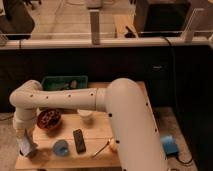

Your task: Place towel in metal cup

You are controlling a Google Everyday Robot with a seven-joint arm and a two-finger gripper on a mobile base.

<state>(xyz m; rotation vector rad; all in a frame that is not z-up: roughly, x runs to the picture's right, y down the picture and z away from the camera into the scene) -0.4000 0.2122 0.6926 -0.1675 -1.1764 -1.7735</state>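
Observation:
My gripper (24, 136) is at the front left corner of the wooden table (95, 135), at the end of the white arm that bends down from the right. It is shut on the pale blue-grey towel (25, 145), which hangs straight down from it. The towel's lower end sits at the metal cup (32, 151). Only a dark edge of the cup shows beside the towel, and the rest is hidden behind towel and gripper. I cannot tell whether the towel reaches inside the cup.
A bowl of dark food (49, 119) stands just right of the gripper. A white cup (86, 116), a blue cup (61, 147), a black device (79, 140), a utensil (100, 149) and an orange fruit (113, 146) lie further right. A green bin (64, 82) is at the back.

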